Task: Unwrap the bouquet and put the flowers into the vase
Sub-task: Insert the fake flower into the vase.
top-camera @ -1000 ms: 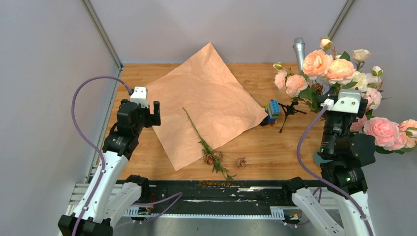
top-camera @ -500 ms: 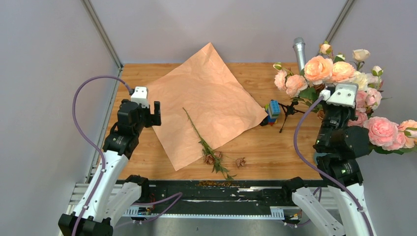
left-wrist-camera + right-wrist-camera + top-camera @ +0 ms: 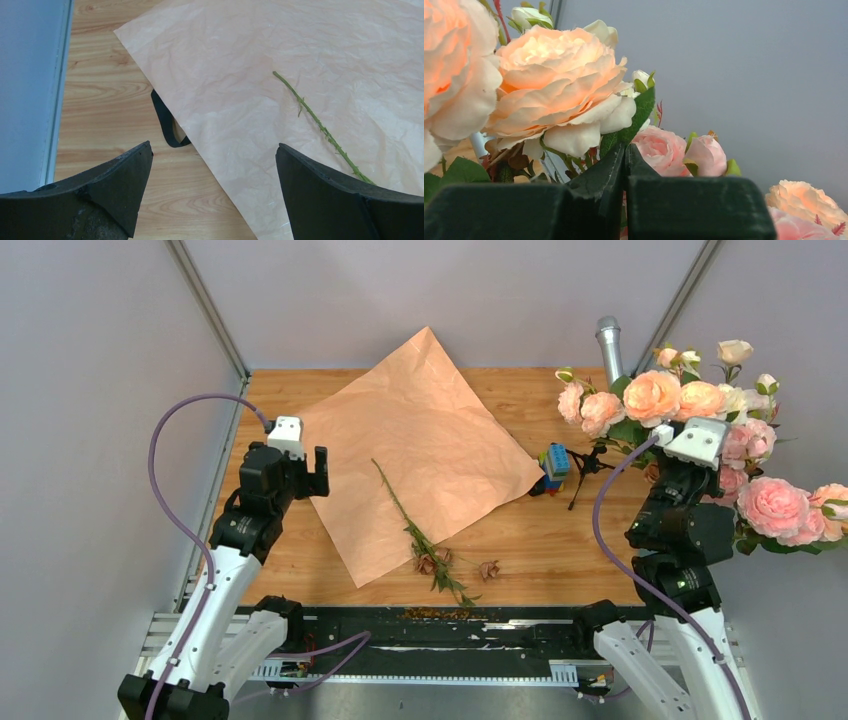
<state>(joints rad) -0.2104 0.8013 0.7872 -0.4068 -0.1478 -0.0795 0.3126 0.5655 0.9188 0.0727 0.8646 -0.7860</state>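
One thin green leafy stem [image 3: 405, 508] with dried brown bits lies on the flat, creased tan paper [image 3: 420, 430], a black ribbon [image 3: 162, 122] loop half hidden under its edge, left gripper [image 3: 212, 146] spread wide above, right gripper [image 3: 625, 165] pinched shut amid ruffled peach roses [image 3: 559, 85], vase not made out.

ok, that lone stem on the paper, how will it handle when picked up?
Probably light and floppy: the stem is long and very thin, so it may droop beyond a pinch. Likely brittle: dried brown bits lie round its near end. It lies flat on the paper, so fingers may catch the sheet.
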